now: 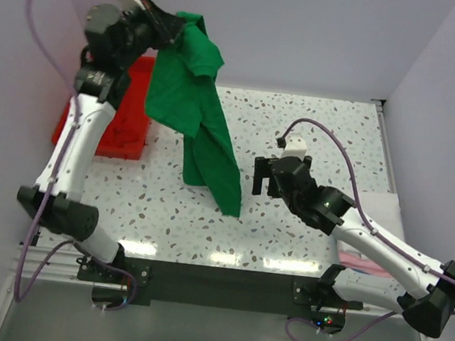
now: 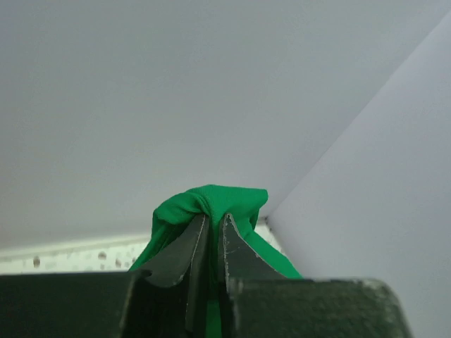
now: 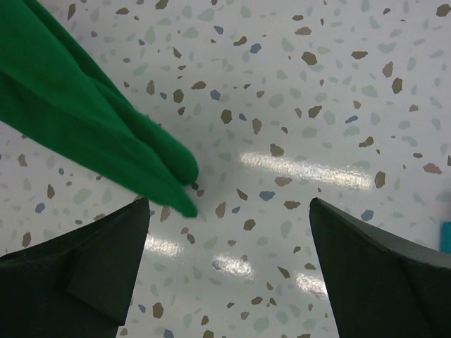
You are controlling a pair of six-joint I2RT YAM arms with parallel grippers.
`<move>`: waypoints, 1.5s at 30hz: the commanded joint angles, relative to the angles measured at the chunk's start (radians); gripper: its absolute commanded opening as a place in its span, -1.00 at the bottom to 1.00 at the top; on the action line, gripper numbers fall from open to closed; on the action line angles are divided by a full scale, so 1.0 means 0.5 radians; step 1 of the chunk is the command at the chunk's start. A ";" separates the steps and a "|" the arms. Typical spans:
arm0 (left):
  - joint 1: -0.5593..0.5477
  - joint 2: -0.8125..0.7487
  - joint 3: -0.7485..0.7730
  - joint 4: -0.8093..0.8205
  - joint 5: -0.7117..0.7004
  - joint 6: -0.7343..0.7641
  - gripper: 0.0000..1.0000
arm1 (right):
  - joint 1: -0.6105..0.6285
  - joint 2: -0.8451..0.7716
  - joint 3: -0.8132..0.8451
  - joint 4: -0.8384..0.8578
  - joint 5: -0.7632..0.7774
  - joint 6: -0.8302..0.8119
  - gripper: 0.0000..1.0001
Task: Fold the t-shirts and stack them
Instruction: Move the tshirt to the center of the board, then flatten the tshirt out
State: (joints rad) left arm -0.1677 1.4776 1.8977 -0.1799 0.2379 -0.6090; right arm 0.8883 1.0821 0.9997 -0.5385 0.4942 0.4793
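My left gripper [image 1: 171,28] is raised high at the back left and is shut on the bright green t-shirt [image 1: 200,119], which hangs down from it, its lowest corner near the table. In the left wrist view the fingers [image 2: 194,246] pinch a bunch of the green cloth [image 2: 211,201]. My right gripper [image 1: 258,176] is open and empty, well above the table just right of the shirt's hanging tip. In the right wrist view the green shirt's tip [image 3: 106,134] lies just ahead of the left finger [image 3: 106,267]. The other t-shirts are mostly out of view.
A red plastic tray [image 1: 126,131] stands at the back left behind the left arm. A pink and white thing [image 1: 364,262] lies under the right arm at the table's right edge. The speckled table [image 1: 312,139] is walled at the back and right.
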 commanded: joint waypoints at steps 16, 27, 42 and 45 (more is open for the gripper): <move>-0.204 -0.064 -1.265 -0.254 -0.525 -0.064 -0.34 | 0.153 0.575 -0.291 0.448 -0.286 0.305 0.64; -0.496 -0.427 -2.062 -0.150 -0.592 -0.153 -0.46 | 0.306 0.762 -0.232 0.598 -0.415 0.324 0.22; -0.496 -0.145 -2.335 -0.061 -0.780 -0.340 -0.20 | 0.386 0.919 -0.241 0.678 -0.488 0.486 -0.06; -0.496 -0.075 -2.359 -0.015 -0.764 -0.353 -0.12 | 0.386 0.950 -0.223 0.681 -0.501 0.492 -0.12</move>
State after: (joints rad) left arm -0.4175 1.4158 0.7280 -0.2672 -0.1345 -0.7601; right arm 1.0805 1.5410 0.8509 -0.2535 0.2424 0.6991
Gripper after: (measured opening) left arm 0.431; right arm 0.454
